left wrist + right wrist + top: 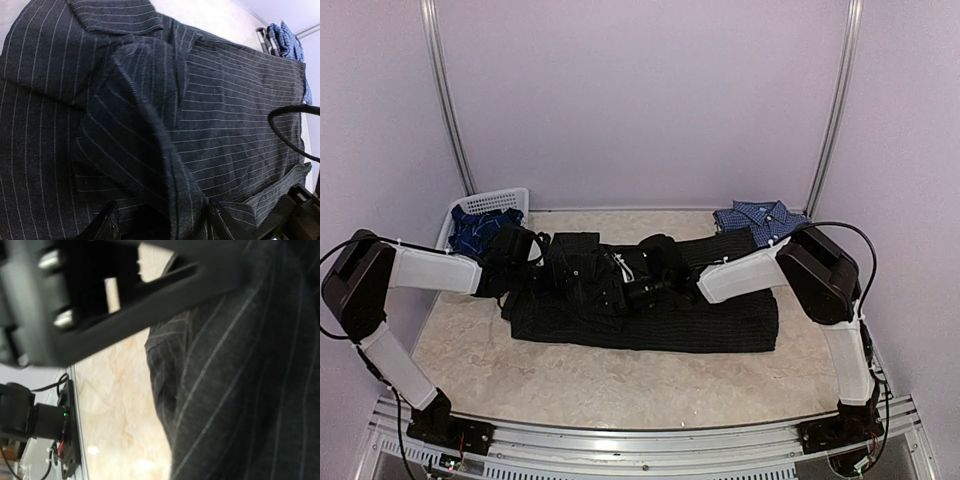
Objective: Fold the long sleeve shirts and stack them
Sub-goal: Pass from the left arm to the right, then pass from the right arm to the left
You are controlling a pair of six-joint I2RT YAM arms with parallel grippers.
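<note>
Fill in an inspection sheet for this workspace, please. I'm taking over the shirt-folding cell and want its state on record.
Surface: beige marbled tabletop, no stains seen.
Job's things: black pinstriped shirt spread mid-table with a raised fold near its middle; blue checked shirt lying folded at the far right; dark plaid shirt bunched in the basket.
Clutter: white lattice basket in the far left corner.
Grippers: left gripper open, straddling a ridge of the black shirt; right gripper over the same shirt, state unclear.
Cables: black cable looping above the right arm.
Surroundings: pale wall, metal frame post.
</note>
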